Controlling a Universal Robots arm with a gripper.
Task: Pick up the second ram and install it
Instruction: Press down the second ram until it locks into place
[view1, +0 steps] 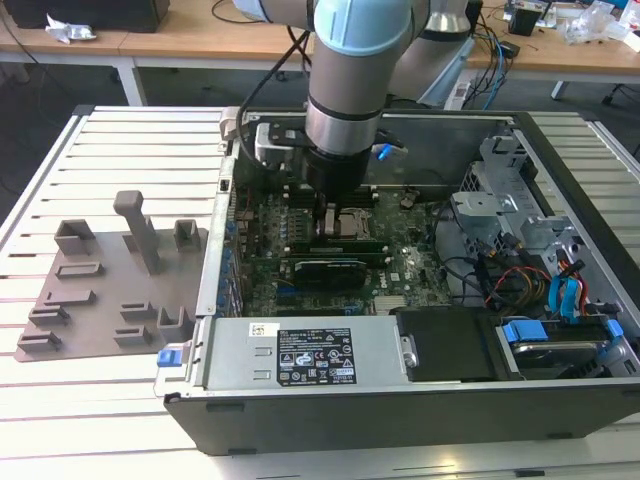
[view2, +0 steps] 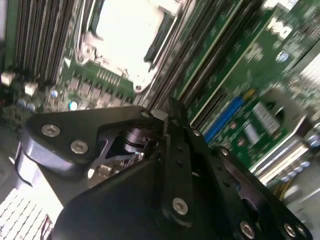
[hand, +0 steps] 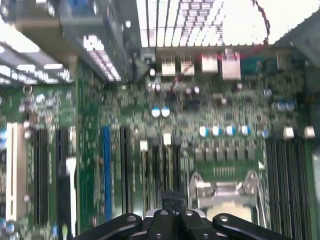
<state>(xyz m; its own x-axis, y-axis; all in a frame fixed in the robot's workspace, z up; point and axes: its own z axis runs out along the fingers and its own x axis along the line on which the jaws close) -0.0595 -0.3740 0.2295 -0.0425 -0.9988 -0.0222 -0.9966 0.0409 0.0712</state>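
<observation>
We see the gripper (view1: 331, 212) lowered into the open computer case (view1: 400, 410), over the motherboard (view1: 400, 262) just beside the CPU socket (view1: 352, 222); its fingers are closed, with nothing between them. The second ram (view1: 340, 243) seems to lie seated in a slot beside the socket, toward the case's front edge.

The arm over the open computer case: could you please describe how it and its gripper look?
The arm is a thick round column with a pale blue cap and joint covers over silver-grey metal segments, ending in a black wrist section. In the second wrist view, the gripper is matte black, built of angular plates and linkages fastened with shiny silver screws. A small blue part sits beside the wrist.
</observation>
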